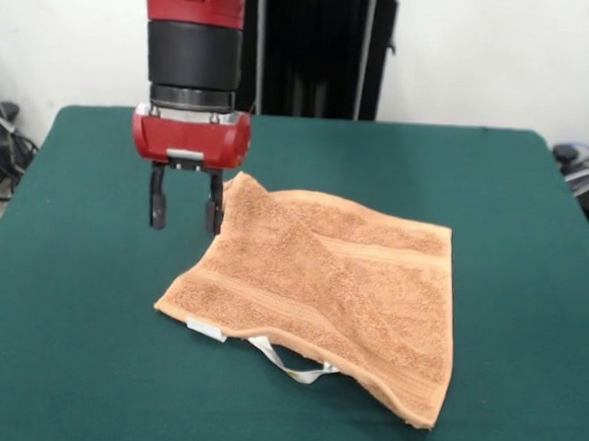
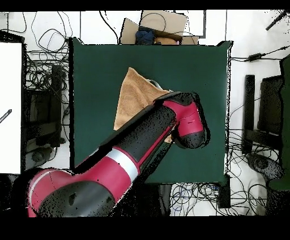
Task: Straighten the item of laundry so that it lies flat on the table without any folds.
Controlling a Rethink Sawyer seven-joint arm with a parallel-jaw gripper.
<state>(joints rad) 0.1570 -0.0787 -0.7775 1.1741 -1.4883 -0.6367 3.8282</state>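
From the front, your end effector hangs with its two fingers spread and nothing between them, just beside the raised far corner of the towel. The towel lies near the middle of the green desk, rumpled, with a diagonal fold across it and a white tag and loop at its near edge.

From overhead, the arm covers much of the towel; you see only its tan part toward the desk's far side.

We're in a robotics lab: tangled cables sprawl around the green table's edges, beside plain white walls.
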